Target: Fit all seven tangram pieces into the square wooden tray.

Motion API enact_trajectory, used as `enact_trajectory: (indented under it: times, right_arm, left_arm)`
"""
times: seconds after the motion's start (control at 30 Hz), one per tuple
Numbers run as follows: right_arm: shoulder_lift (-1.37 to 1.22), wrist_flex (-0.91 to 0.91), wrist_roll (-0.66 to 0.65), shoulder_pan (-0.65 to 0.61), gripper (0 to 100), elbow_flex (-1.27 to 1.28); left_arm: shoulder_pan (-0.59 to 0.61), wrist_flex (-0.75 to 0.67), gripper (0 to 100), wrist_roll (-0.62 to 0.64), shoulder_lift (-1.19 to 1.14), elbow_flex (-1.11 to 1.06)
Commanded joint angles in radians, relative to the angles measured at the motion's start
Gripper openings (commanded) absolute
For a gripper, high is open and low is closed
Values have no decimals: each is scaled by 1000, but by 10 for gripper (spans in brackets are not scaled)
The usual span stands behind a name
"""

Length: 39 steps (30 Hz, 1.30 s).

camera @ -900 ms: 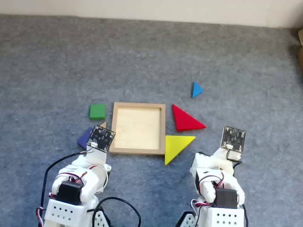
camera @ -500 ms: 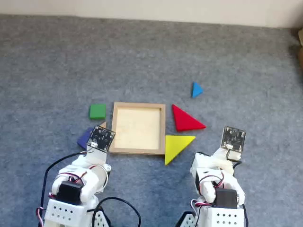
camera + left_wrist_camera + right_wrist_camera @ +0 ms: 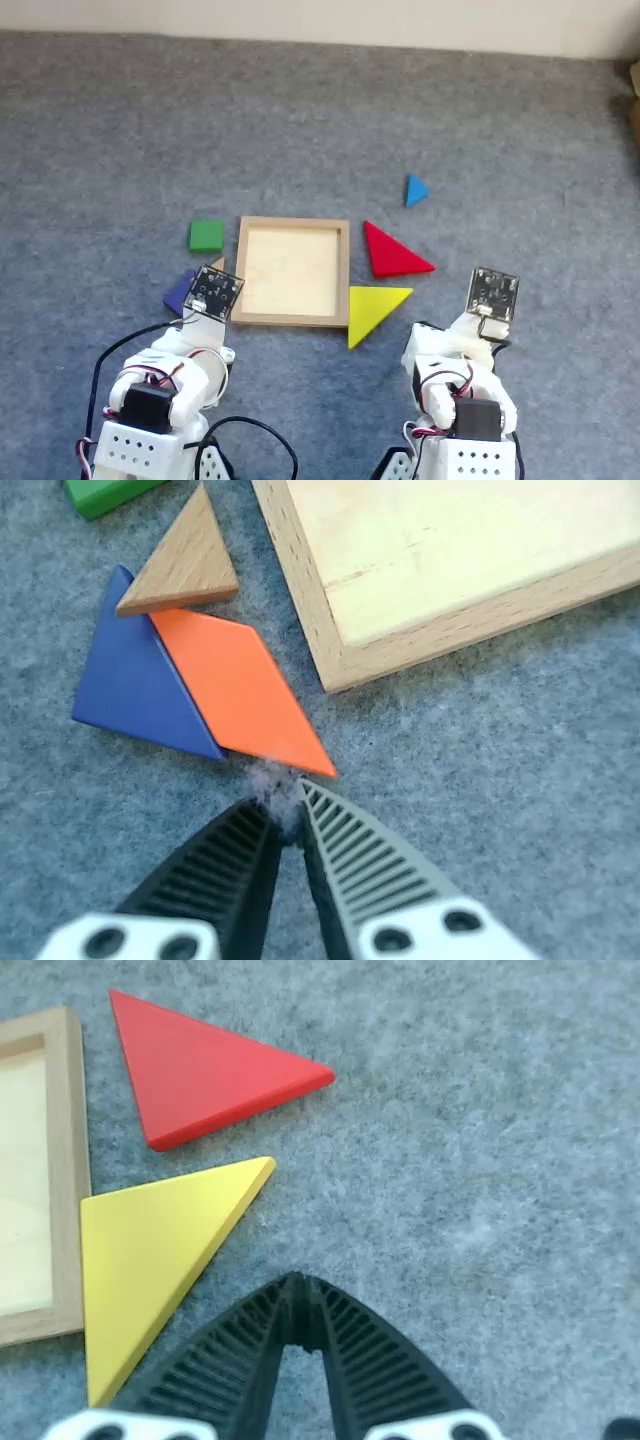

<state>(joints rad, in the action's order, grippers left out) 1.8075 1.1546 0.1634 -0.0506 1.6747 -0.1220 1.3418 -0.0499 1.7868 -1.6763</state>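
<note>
The square wooden tray lies empty mid-carpet, its corner in the left wrist view. Left of it sit a green square, a dark blue triangle, a wooden triangle and an orange parallelogram. Right of the tray lie a red triangle and a yellow triangle; a small blue triangle is farther back. My left gripper is shut, tips just short of the orange piece. My right gripper is shut, beside the yellow triangle and near the red triangle.
Grey carpet covers the table, with wide open room behind the tray. Both arm bases stand at the front edge, left and right. A pale wall strip runs along the back.
</note>
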Motion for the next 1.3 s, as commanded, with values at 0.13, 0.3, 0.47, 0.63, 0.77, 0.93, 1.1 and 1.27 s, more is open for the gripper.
enact_trajectory:
  times: [0.13,0.3,0.47,0.63,0.77,0.93,1.1,1.27]
  right_arm:
    - [1,-16,6,15,15,145]
    - [1,-16,6,15,15,145]
    - [1,-16,6,15,15,145]
    - [1,-16,8,12,15,145]
    - [1,-16,8,12,15,145]
    - [18,91,11,10,15,145]
    - [31,24,6,19,15,108]
    - [30,-21,-11,188,20,-65]
  left_arm:
    - [7,6,12,5,36,-21]
    - [7,6,12,5,36,-21]
    - [7,6,12,5,36,-21]
    - [7,6,12,5,36,-21]
    - [7,6,12,5,36,-21]
    - [7,6,12,5,36,-21]
    - [7,6,12,5,36,-21]
    - [7,6,12,5,36,-21]
